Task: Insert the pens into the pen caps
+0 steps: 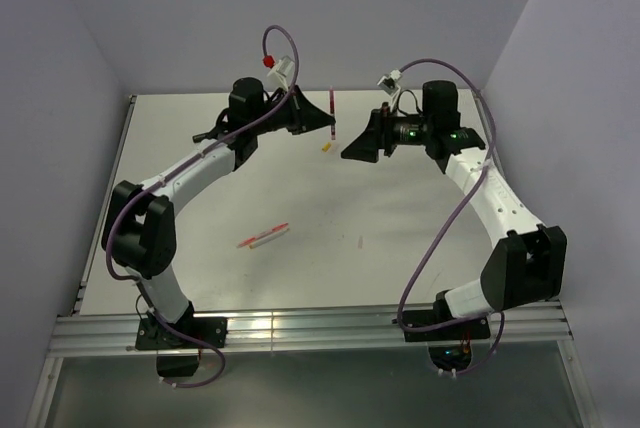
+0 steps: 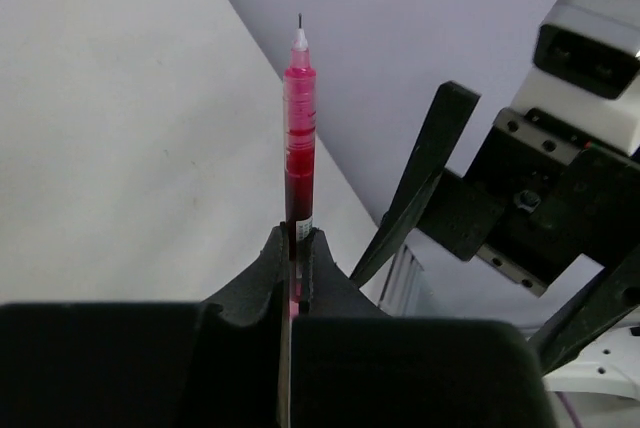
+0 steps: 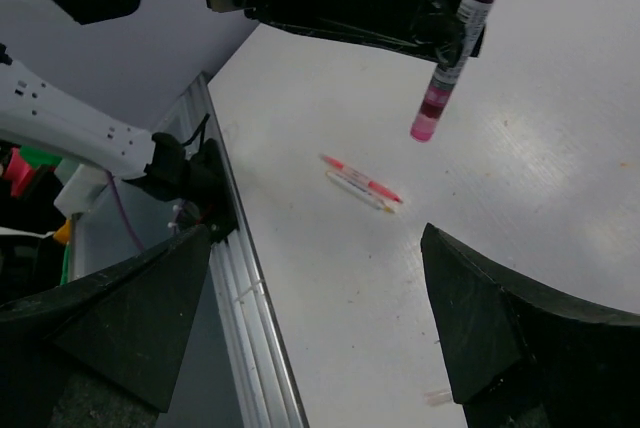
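Note:
My left gripper (image 1: 322, 124) is shut on a thin dark-red pen (image 1: 331, 108) and holds it upright above the far middle of the table. In the left wrist view the pen (image 2: 298, 138) stands up from the closed jaws (image 2: 297, 240), bare tip on top. My right gripper (image 1: 352, 148) is open and empty, just right of the pen and facing it. In the right wrist view the pen (image 3: 452, 58) hangs ahead of the spread fingers (image 3: 500, 328). A yellowish cap (image 1: 326, 147) lies below the pen. Red and white stick pens (image 1: 263, 236) lie side by side. The black marker is not in view.
A small whitish cap (image 3: 437, 398) lies on the table near my right finger; it also shows faintly in the top view (image 1: 360, 243). The stick pens also show in the right wrist view (image 3: 360, 180). A metal rail (image 1: 300, 326) runs along the near edge. Grey walls close the sides.

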`<action>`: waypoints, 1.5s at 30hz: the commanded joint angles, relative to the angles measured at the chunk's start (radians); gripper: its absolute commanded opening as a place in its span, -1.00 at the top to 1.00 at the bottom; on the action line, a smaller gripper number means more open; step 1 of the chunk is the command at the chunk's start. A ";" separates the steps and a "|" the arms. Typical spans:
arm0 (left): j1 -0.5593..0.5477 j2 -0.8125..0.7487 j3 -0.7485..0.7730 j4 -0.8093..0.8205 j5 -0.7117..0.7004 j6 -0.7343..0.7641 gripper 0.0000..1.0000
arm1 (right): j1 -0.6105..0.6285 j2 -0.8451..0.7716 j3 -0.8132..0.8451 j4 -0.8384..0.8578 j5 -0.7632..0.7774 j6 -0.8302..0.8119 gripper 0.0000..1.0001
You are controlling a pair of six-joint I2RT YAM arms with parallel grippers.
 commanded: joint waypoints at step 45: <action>-0.086 -0.053 -0.135 0.395 0.026 -0.242 0.99 | 0.059 0.057 0.028 0.102 0.095 0.109 1.00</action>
